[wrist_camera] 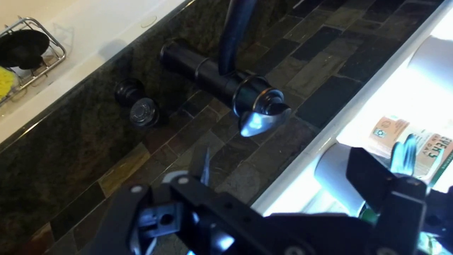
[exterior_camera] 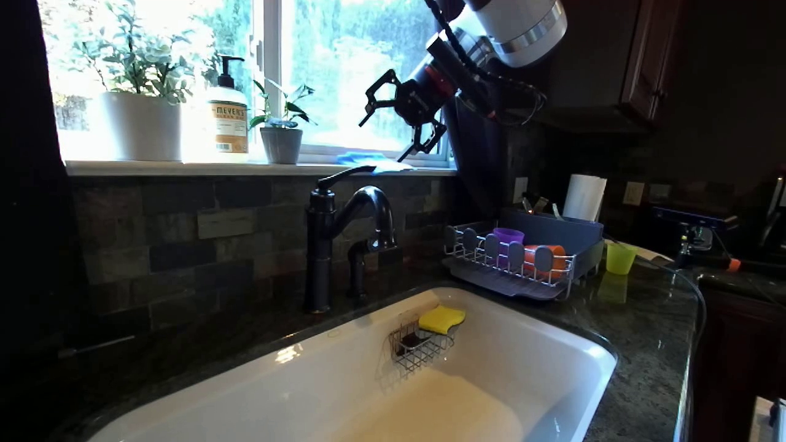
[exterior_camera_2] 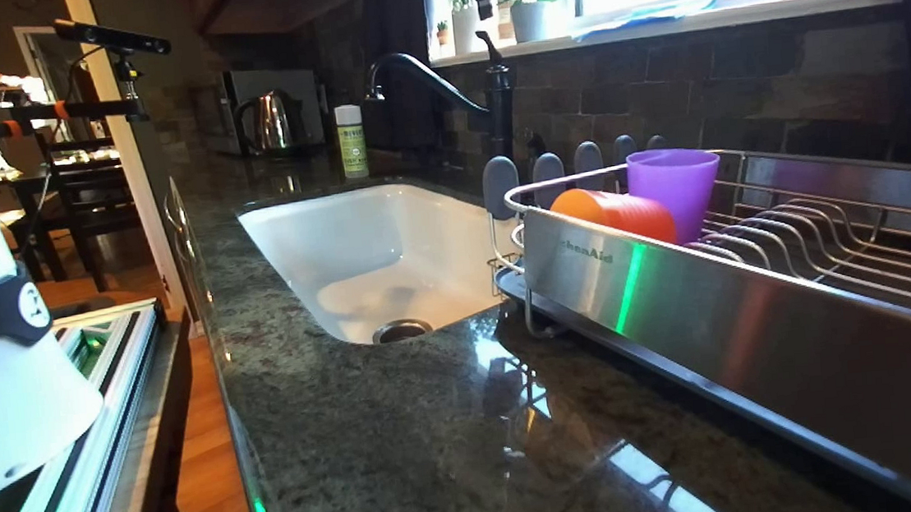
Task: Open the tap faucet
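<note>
A dark metal tap faucet stood upright on the stone counter, just behind a white sink. Its gooseneck spout arched outward, and its short lever handle stuck out from the top, tilted slightly upward. A robot arm reached down in front of a bright window, and its black gripper held its two fingers spread wide, near the lever handle but apart from it. In the wrist view, the lever handle showed beyond the fingers, in the space between them. A shorter dark fixture stood just beside the faucet. On the white windowsill were a large potted plant, a pump soap bottle, a small potted plant and a light blue item, perhaps a cloth, though glare made it hard to tell. Inside the sink sat a wire caddy with a yellow sponge at its top; in an exterior view, a round drain showed. Farther along the counter, a metal dish rack held an upright purple cup and an orange cup lying on its side. A lime green cup stood just beside the rack.
</note>
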Robot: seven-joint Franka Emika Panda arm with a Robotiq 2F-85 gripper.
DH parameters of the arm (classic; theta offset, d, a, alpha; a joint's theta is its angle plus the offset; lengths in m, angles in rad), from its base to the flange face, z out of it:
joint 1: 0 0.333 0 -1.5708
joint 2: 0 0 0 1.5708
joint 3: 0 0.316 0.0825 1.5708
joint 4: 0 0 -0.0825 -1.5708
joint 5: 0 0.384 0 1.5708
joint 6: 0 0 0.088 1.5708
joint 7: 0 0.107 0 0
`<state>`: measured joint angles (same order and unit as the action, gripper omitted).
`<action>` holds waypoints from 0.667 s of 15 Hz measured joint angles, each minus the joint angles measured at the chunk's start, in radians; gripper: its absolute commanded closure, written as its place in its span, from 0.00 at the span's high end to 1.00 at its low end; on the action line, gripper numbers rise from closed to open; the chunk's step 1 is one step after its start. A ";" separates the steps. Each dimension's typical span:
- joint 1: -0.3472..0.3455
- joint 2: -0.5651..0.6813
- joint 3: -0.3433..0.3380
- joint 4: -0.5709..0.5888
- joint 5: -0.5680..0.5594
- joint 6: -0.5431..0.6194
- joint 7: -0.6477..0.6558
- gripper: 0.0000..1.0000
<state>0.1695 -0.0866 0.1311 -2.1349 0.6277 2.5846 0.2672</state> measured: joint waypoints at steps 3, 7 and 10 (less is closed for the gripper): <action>0.002 0.041 0.009 -0.004 0.035 0.059 -0.008 1.00; 0.010 0.069 0.033 0.006 0.120 0.093 -0.042 1.00; 0.019 0.083 0.048 0.016 0.178 0.125 -0.066 1.00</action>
<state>0.1885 -0.0031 0.1792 -2.1194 0.8054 2.7092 0.2007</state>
